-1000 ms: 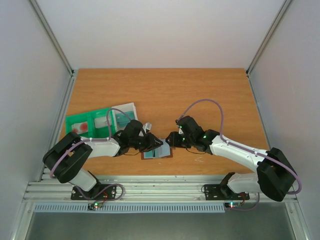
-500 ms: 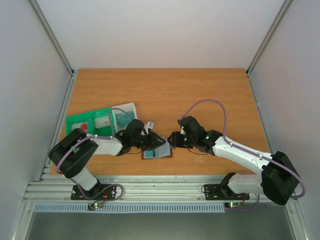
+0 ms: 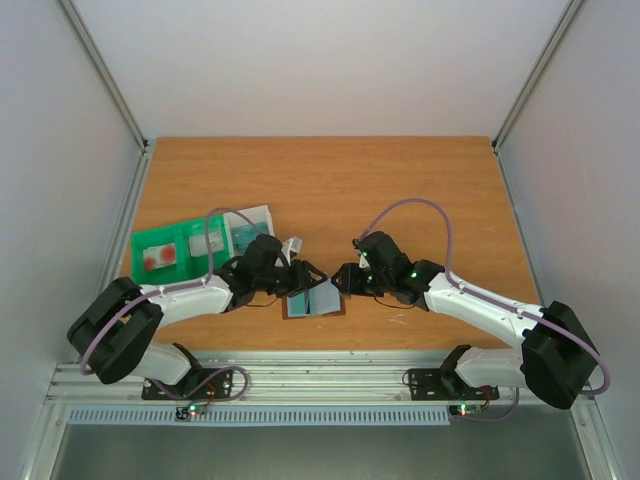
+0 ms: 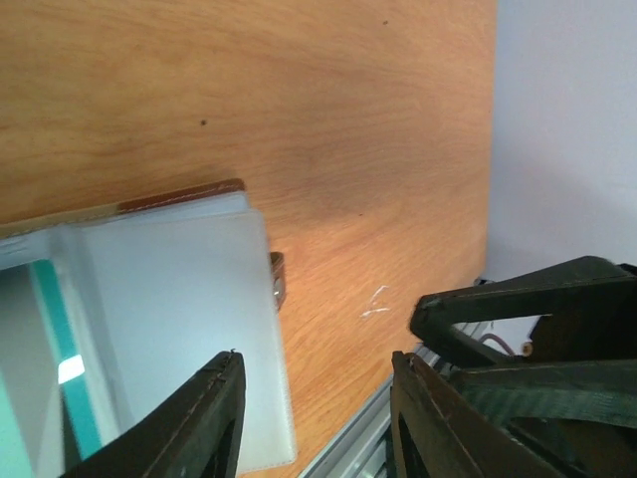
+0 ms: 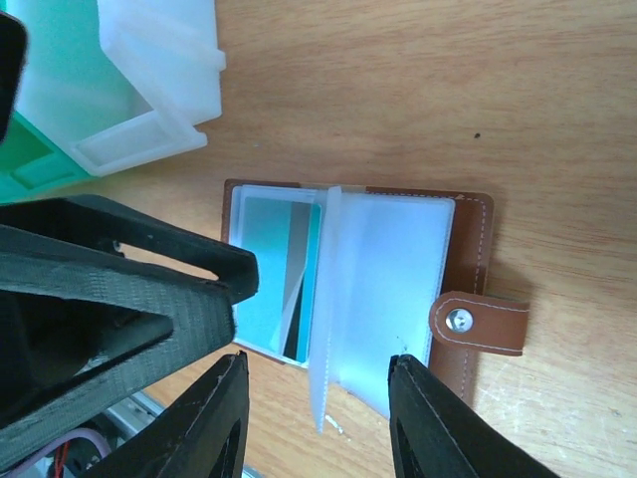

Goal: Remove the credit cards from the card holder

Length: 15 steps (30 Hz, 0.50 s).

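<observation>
We see the small brown leather bifold card holder point(image 3: 313, 303) lying open on the orange-brown wooden table point(image 3: 330, 180). It is close to the near edge and just below the gap between the two grippers. Its clear plastic sleeves are fanned out, and one leaf stands up along the fold. A teal-green plastic credit card point(image 5: 284, 289) sits in a sleeve on one half, with a grey strip beside it that we cannot identify. The snap tab point(image 5: 478, 321) sticks out from the other half.

The green and clear plastic compartment tray point(image 3: 182, 243) lies behind the left arm, near the card holder but not touching it. From the right wrist, the black left gripper point(image 3: 300, 275) reaches over the edge of the card-bearing half and hides part of it.

The left gripper's fingers point(image 4: 214, 423) are spread apart with nothing between them. The right gripper point(image 3: 345, 278) hovers at the card holder's far right corner. Its fingers point(image 5: 214, 423) are also apart and grip nothing.

Compared with a second ago, the left arm's elbow has swung out toward the left wall. Its gripper has drawn back a little from the card holder, its fingers have widened, and more of the teal card now shows from above. The right arm and the card holder have barely moved.
</observation>
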Each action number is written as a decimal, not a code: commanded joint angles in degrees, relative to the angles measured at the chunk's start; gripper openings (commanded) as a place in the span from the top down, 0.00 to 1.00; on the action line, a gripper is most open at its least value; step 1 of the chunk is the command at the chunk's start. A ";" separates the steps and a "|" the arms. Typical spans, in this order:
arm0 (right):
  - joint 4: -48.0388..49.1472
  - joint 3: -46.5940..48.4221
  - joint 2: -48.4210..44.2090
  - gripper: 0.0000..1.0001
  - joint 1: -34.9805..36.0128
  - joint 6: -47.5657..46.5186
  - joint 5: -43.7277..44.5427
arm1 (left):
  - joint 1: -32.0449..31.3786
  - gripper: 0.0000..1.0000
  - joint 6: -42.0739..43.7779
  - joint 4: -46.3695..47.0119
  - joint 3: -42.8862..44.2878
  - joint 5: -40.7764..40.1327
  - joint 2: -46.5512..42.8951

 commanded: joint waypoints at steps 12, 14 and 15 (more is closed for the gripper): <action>5.72 2.95 6.40 0.75 2.62 0.16 -6.22 | -0.22 0.79 6.95 -21.87 -1.37 -13.28 -9.43; 5.89 3.89 8.52 0.76 3.82 0.27 -6.31 | -0.23 0.84 7.42 -23.49 -1.92 -14.25 -10.50; 6.03 4.22 9.27 0.76 4.41 0.42 -6.31 | -0.23 0.87 7.54 -24.24 -2.13 -14.19 -10.95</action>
